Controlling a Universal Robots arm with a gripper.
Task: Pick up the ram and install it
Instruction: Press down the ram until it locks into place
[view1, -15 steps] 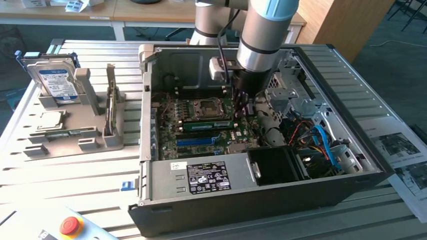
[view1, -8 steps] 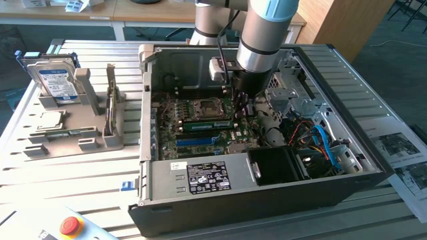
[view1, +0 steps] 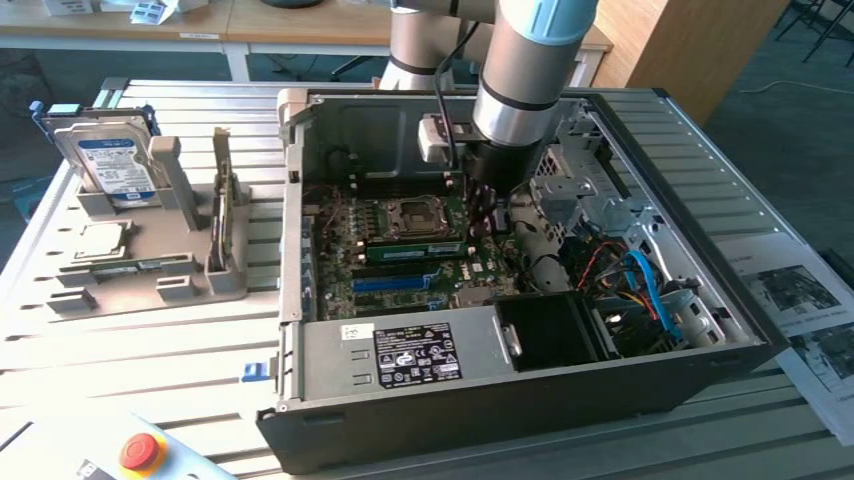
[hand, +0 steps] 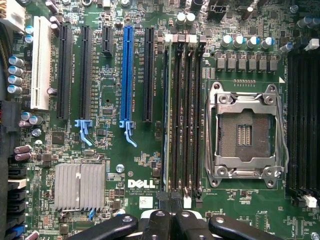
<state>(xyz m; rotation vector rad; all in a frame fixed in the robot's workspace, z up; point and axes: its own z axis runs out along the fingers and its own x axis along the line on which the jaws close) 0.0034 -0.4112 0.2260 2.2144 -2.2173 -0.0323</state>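
At the exterior view's left, a grey holder (view1: 134, 290) on the slatted table carries a hard drive (view1: 110, 165) standing on edge and, just beside it, an expansion card (view1: 222, 195) upright in its groove: thin, narrow and seen almost edge-on. To the right of that stands the open computer case (view1: 534, 395), and the ram (view1: 414, 250) is inside it, a long, narrow green strip with a row of small dark chips. It stands on its long edge along the memory slots of the motherboard (view1: 334, 265), between the silver processor socket (view1: 411, 215) and the long blue slot (view1: 398, 283). In the wrist view the ram (hand: 165, 125) shows only as a thin bluish-green edge in the memory slot farthest from the socket (hand: 245, 132), with the blue slot (hand: 127, 75) a little way off on its other side. The other memory slots beside it look dark and bare. Further right in the exterior view, the arm (view1: 527, 60) comes down nearly vertical into the case, its grey and light-blue wrist over the motherboard. The claw (view1: 489, 205) points straight down at the right end of the ram. In the wrist view the claw (hand: 170, 207) is clenched, its two dark fingers pressed together at the end of the memory slots, just beside the ram's end; I cannot tell whether they touch it
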